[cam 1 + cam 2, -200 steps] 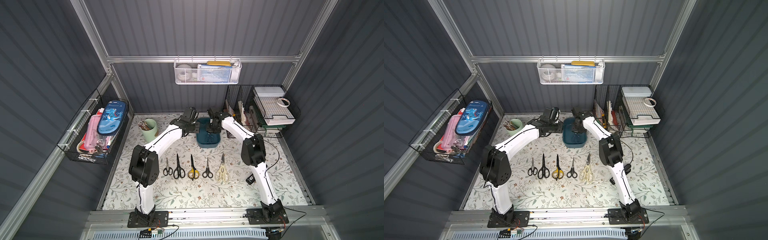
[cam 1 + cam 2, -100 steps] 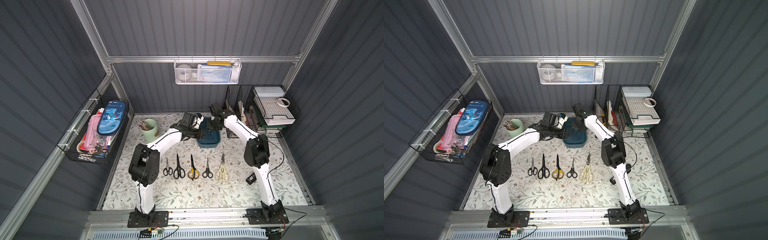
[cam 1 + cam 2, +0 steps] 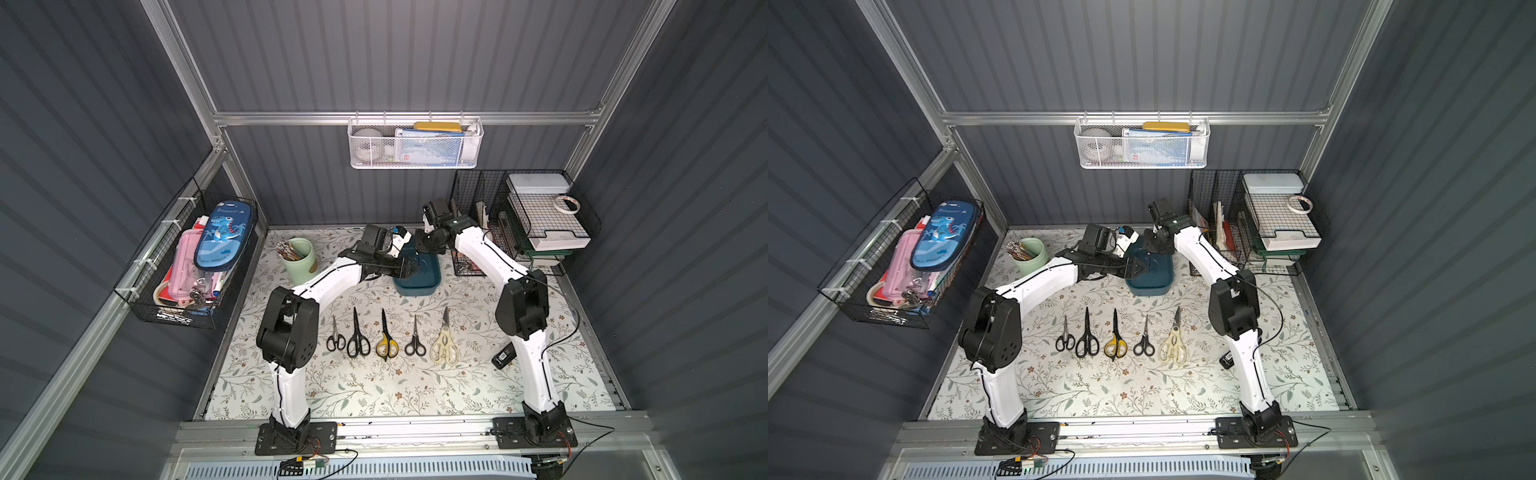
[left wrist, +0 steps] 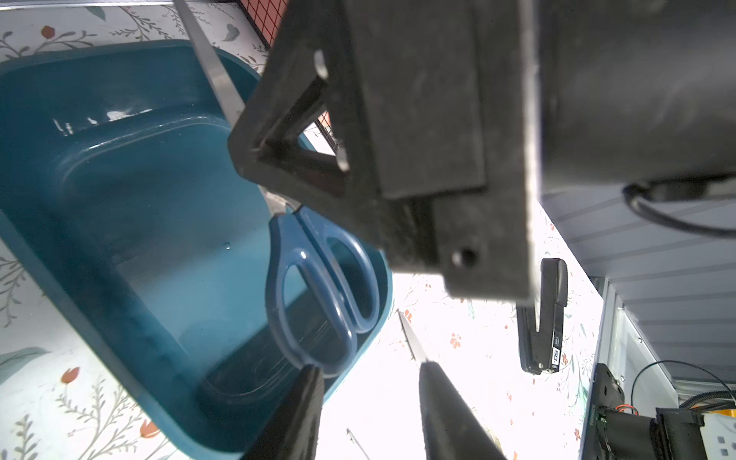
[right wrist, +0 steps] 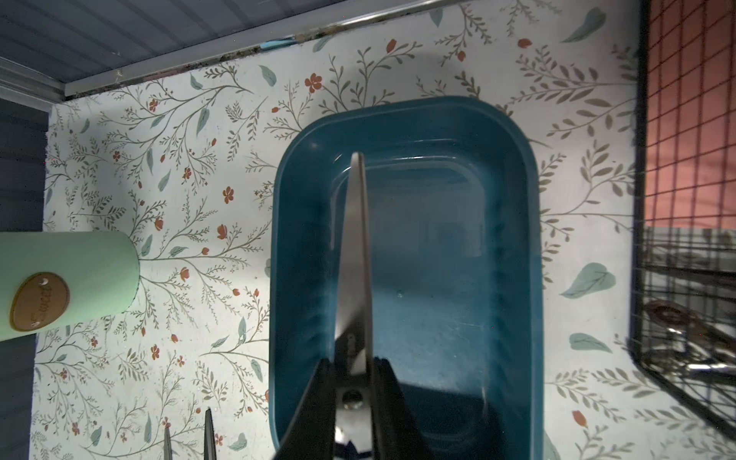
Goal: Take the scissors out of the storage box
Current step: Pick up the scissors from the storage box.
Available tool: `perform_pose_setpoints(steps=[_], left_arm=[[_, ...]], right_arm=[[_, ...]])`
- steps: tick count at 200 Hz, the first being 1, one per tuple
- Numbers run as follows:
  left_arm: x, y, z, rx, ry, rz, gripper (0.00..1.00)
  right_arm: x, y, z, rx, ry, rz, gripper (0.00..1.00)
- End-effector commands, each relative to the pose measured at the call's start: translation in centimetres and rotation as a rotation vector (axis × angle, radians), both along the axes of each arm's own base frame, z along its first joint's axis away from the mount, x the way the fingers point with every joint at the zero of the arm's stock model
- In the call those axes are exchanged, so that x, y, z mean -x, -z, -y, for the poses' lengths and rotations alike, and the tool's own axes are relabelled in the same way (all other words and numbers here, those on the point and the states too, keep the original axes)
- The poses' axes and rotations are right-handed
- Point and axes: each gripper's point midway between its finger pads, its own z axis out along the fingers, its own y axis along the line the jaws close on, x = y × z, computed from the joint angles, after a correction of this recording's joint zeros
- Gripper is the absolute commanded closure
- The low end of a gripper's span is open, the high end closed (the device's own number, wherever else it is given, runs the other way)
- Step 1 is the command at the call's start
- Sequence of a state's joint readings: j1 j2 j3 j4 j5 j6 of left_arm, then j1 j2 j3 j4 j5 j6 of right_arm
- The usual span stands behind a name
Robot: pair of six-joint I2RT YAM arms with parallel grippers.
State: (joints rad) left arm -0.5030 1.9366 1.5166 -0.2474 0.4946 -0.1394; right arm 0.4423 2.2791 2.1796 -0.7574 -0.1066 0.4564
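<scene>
Now my right gripper (image 5: pixel 354 363) clamps the scissors (image 5: pixel 354 255) at their pivot above the storage box (image 5: pixel 513 223). My left gripper (image 4: pixel 370 367) gapes empty beside the handles (image 4: pixel 322 286), over the box's rim.

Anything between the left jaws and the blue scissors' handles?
Nothing visible. The right gripper holds the blue scissors by the blades above the storage box. The left gripper has its jaws open just short of the handle loops, with nothing between.
</scene>
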Motion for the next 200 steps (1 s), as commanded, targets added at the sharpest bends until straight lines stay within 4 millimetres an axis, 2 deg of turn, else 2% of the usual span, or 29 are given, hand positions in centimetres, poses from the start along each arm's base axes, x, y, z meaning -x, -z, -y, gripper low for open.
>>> perform_pose_setpoints(steps=[1, 17, 47, 62, 101, 173, 200], left_arm=[[-0.6, 0.6, -0.4, 0.01, -0.022, -0.026, 0.56], [-1.0, 0.6, -1.0, 0.002, -0.05, -0.03, 0.57], [-1.5, -0.7, -2.3, 0.017, -0.085, -0.014, 0.57], [-1.6, -0.5, -2.7, 0.001, -0.093, -0.017, 0.57], [-1.2, 1.6, -2.3, 0.002, -0.071, -0.08, 0.57], [-1.2, 2.8, -1.6, 0.022, -0.054, -0.131, 0.57], [-1.1, 2.7, -1.6, 0.037, -0.051, -0.139, 0.6]], right_arm=[[0.5, -1.6, -0.5, -0.054, -0.013, 0.007, 1.0], [0.6, -1.3, -0.5, -0.047, -0.013, 0.005, 1.0], [0.5, -0.7, 0.1, -0.013, -0.003, 0.006, 1.0], [0.5, -0.7, 0.0, -0.015, -0.002, 0.006, 1.0], [0.7, -1.6, -0.4, -0.055, -0.007, 0.013, 1.0], [1.0, -2.6, -2.1, -0.117, -0.029, 0.039, 1.0], [1.2, -3.0, -3.1, -0.136, -0.05, 0.048, 1.0]])
